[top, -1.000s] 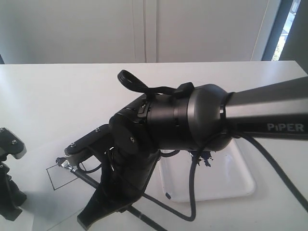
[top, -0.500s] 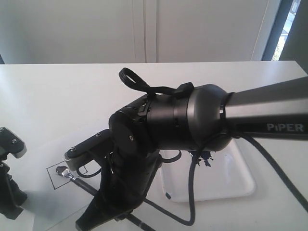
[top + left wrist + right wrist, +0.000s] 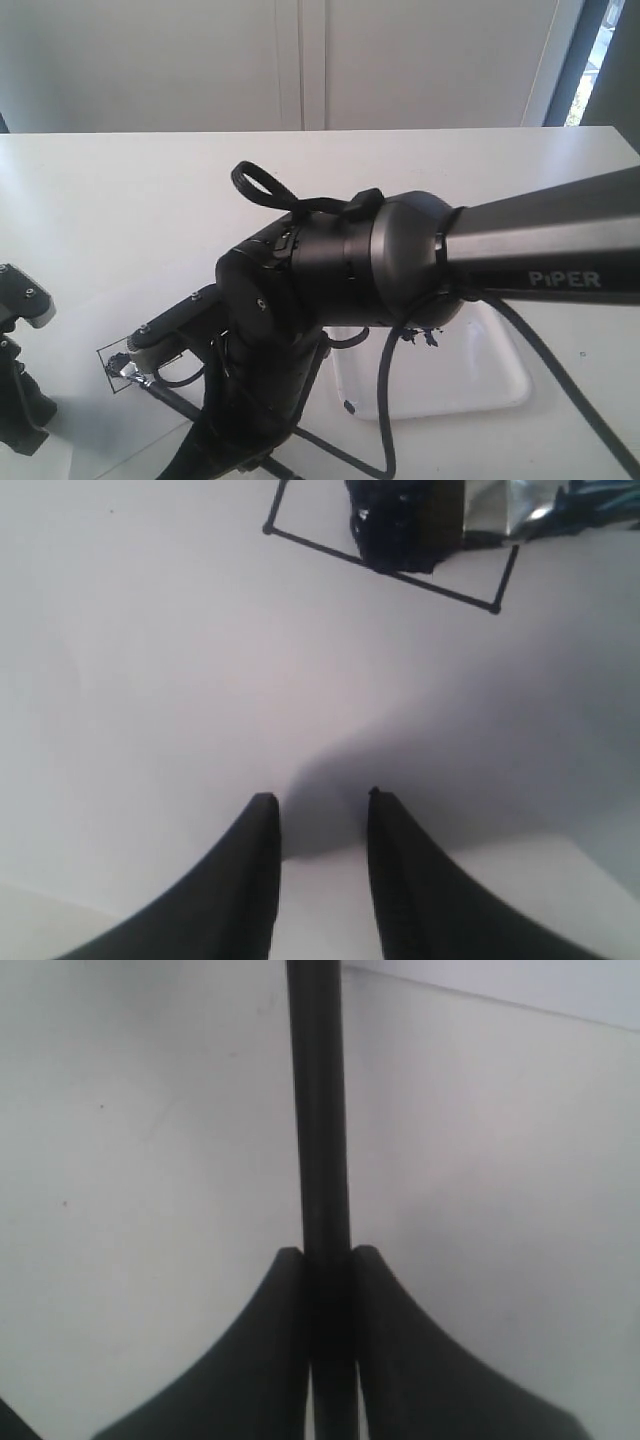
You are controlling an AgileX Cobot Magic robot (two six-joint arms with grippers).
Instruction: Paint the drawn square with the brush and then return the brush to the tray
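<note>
My right gripper is shut on the black handle of the brush. In the exterior view the brush slants down to the left under the right arm, its silver ferrule low over the drawn square. The left wrist view shows the navy bristles touching the paper inside the drawn square, with a dark smear there. My left gripper is open and empty, a short way back from the square. The tray lies to the right, half hidden by the right arm.
The right arm's big black wrist and its cables cover the middle of the white table. The left arm stands at the left edge. A navy paint blotch marks the tray's middle. A white wall lies behind the table.
The right arm has swung left and lower. The brush tip has slid leftward across the drawn square toward its left corner. The left gripper has stayed put.
</note>
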